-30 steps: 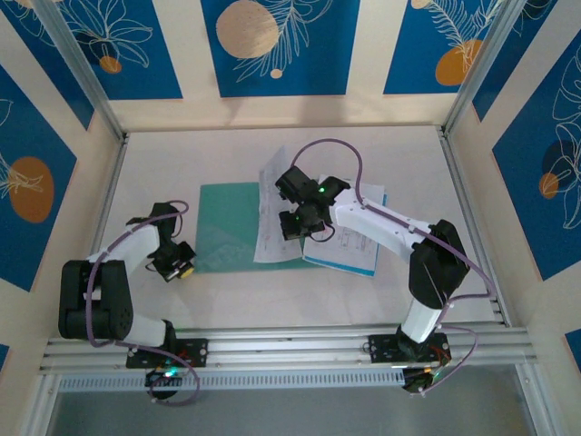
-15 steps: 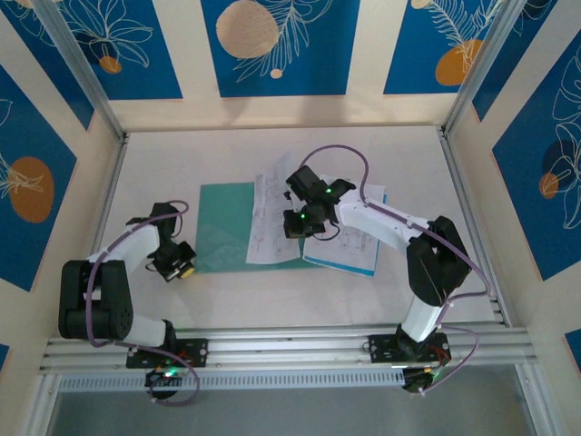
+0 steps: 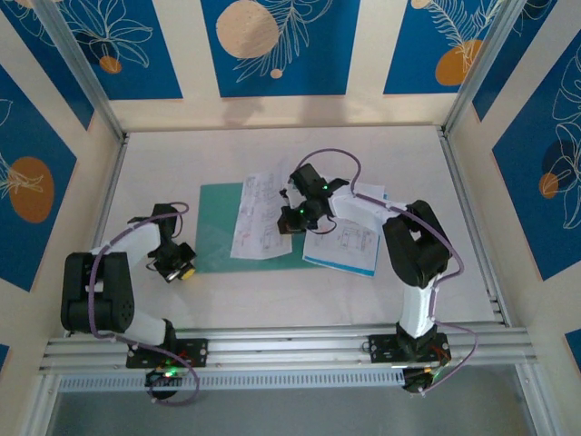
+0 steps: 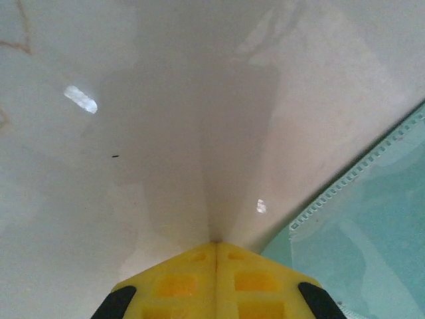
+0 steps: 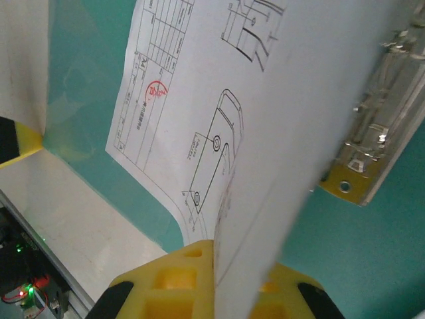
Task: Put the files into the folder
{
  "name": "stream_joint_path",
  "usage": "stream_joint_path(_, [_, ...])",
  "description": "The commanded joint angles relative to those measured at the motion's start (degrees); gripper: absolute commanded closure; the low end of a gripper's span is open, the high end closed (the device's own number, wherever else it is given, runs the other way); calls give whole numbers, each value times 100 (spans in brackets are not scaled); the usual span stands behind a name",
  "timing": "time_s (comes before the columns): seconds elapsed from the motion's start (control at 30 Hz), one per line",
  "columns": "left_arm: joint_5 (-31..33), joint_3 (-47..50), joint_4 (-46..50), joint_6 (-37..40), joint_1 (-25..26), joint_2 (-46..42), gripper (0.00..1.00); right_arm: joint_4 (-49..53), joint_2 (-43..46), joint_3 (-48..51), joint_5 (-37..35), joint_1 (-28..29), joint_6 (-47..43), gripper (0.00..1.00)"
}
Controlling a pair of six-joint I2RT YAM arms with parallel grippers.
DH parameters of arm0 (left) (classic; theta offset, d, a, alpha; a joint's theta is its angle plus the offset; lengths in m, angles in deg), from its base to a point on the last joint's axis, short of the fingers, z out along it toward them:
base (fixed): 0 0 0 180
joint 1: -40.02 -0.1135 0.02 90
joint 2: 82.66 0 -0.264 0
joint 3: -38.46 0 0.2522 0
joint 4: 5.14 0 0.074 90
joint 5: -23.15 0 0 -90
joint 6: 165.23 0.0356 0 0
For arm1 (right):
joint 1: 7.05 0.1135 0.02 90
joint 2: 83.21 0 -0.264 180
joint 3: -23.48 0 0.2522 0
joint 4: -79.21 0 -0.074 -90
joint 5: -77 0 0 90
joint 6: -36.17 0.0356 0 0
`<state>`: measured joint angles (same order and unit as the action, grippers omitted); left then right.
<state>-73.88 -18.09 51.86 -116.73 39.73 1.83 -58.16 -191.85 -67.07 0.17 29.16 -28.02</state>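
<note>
The right claw (image 3: 292, 218) is clamped on the right edge of a white paper sheet printed with black drawings (image 3: 255, 218); the sheet lies to its left, over the flat teal-green card folder (image 3: 214, 232); the left claw (image 3: 174, 263), closed and empty, sits on the white surface (image 3: 182, 163) just beside the folder's near-left edge

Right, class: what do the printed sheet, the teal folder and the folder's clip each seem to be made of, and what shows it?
The printed sheet: thin matte paper, curving where the right gripper pinches it. The teal folder: card or thin plastic, hard to tell; flat with a faint sheen. The clip: metal, shiny silver on a brass-coloured base.
</note>
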Motion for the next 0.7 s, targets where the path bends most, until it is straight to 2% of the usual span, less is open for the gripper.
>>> stream_joint_path(0.0, [-88, 33, 8, -25, -85, 89, 100, -187, -80, -76, 448, 68, -180, 100])
stream_joint_path(0.33, [-123, 25, -84, -60, -85, 190, 100, -274, -153, -51, 796, 168, -474, 100])
stream_joint_path(0.67, [-103, 33, -156, -78, -85, 283, 100, -648, -652, -259, 1289, 106, -223, 100])
